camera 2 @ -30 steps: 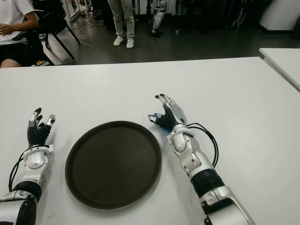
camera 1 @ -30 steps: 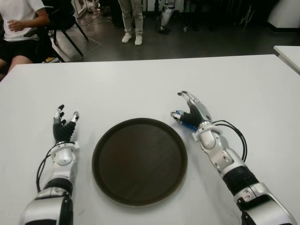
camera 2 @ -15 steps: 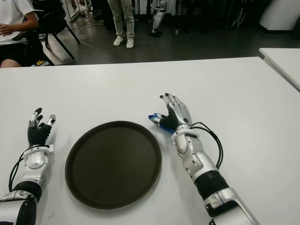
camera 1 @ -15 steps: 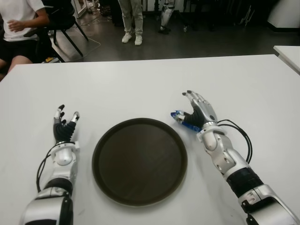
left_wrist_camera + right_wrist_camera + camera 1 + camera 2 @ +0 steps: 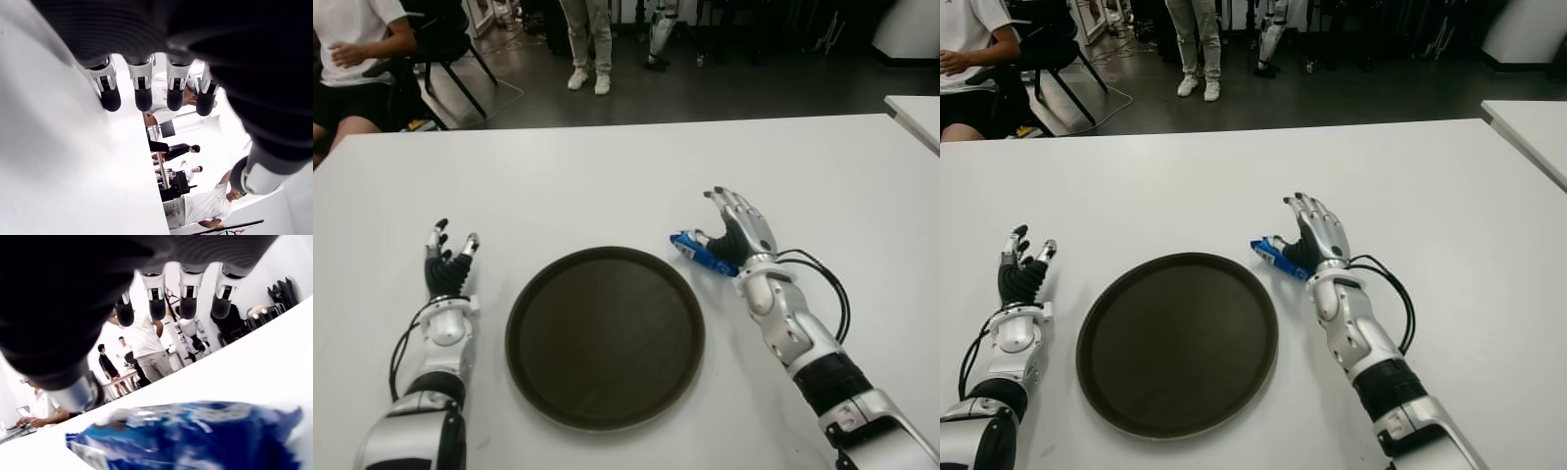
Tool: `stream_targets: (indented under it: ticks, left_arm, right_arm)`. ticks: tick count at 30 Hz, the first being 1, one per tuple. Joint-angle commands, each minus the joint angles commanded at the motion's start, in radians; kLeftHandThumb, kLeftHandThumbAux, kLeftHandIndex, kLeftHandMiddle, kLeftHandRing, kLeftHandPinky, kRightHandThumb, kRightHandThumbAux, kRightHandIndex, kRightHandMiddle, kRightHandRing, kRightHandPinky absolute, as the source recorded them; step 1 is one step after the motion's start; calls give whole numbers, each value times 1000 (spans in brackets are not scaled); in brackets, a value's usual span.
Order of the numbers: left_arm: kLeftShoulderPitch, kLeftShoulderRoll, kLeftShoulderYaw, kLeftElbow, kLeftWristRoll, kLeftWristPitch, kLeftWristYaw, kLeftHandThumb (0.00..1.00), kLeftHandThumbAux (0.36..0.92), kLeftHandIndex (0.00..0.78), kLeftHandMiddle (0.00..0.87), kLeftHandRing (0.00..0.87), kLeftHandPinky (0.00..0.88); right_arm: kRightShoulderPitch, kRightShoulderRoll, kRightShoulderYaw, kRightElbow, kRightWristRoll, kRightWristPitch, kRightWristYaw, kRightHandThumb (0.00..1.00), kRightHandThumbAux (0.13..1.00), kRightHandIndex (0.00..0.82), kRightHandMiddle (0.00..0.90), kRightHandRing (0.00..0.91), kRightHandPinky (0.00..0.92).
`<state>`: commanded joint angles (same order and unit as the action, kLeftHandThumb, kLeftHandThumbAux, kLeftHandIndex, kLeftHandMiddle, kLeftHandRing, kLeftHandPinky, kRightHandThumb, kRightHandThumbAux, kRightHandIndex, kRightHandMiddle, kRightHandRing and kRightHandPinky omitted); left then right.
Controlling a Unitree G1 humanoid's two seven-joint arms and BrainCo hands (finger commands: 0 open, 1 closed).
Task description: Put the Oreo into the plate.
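Note:
The Oreo point(image 5: 695, 253) is a small blue packet lying on the white table point(image 5: 607, 176), just off the far right rim of the round dark brown plate point(image 5: 605, 336). My right hand point(image 5: 732, 223) is beside the packet on its right, thumb close to it, fingers spread and holding nothing. In the right wrist view the blue packet point(image 5: 186, 435) lies on the table under the extended fingers point(image 5: 187, 293). My left hand point(image 5: 447, 259) shows left of the plate, fingers point(image 5: 142, 88) spread and holding nothing. Nothing lies in the plate.
A second white table point(image 5: 915, 113) shows at the far right edge. Beyond the table's far edge a person sits on a chair point(image 5: 352, 59) at the left and another stands point(image 5: 587, 39) near the middle.
My right hand has shifted to the right, off the Oreo packet, so more of the packet now shows. The left hand and the plate have not moved.

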<state>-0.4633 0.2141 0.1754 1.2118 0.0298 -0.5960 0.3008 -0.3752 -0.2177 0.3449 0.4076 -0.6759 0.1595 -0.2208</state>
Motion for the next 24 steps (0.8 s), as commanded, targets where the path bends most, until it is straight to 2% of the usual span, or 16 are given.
stream_targets:
  ticks: [17,24]
  left_arm:
    - [2,-2,2,-1,-4,4,-4,301,598,27,33,0,0]
    - [-2,0,1,6,-1,11,1,281,598,24,35,4,0]
  right_arm:
    - [9,-2,-2,-25,0,61,41,288,639,0,0,0,0]
    - [11,0,-5,-28,5,72,43,340,639,0,0,0,0]
